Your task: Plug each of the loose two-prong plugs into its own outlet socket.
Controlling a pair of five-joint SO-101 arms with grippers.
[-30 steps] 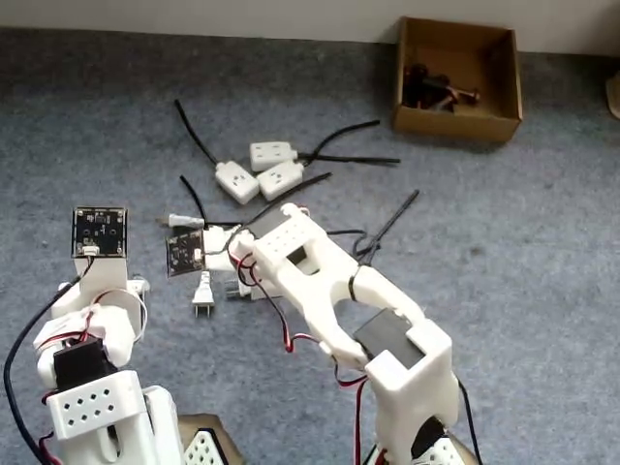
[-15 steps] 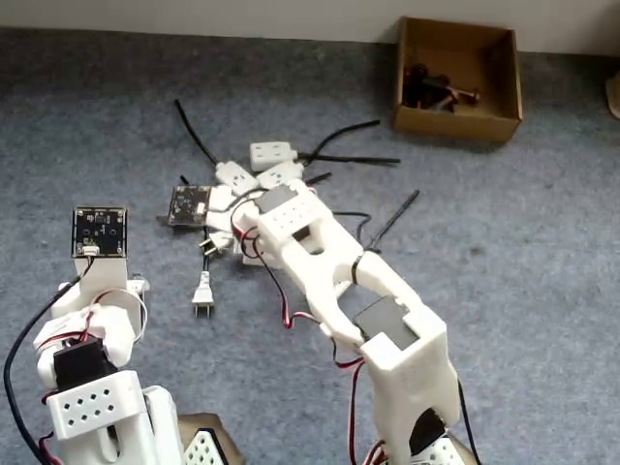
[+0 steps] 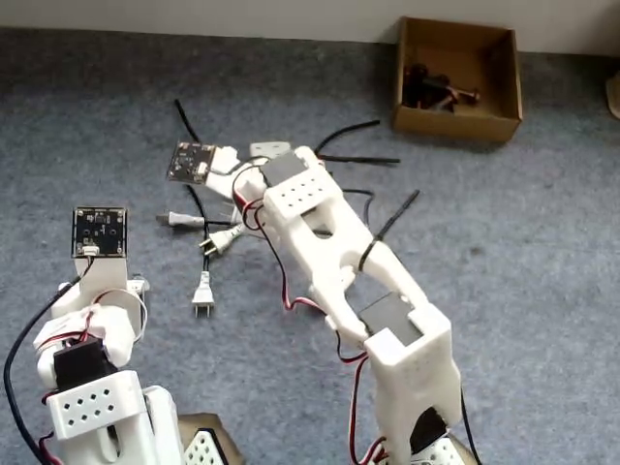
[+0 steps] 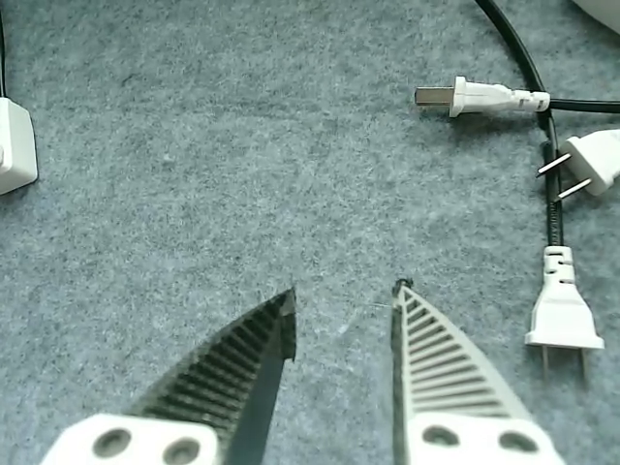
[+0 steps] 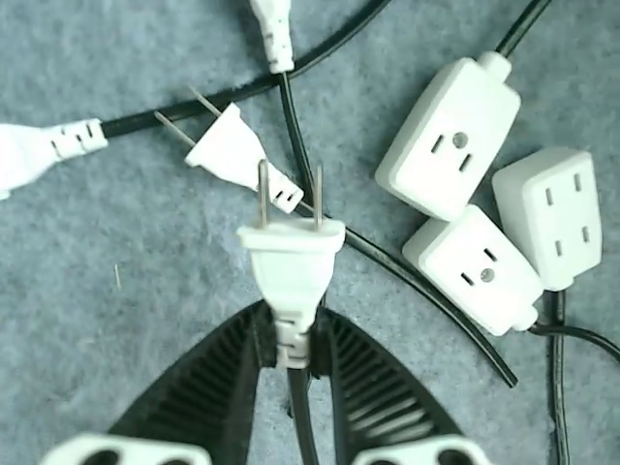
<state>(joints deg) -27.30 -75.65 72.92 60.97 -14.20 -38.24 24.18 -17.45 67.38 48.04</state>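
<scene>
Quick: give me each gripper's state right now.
Left gripper: open, holding nothing.
Right gripper: shut on a two-prong plug.

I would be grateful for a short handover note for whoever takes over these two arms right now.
Left end effector: open, empty, over the carpet.
Right end effector: shut on the rear of a white two-prong plug, prongs pointing away from the fingers.
Things: three outlet sockets lie close together just beyond the held plug, all slots empty. Three loose plugs lie on the carpet near the left end effector.
Done: one plug gripped; none inserted.
Left: seat the held plug in a socket, then deal with the loose plugs.
</scene>
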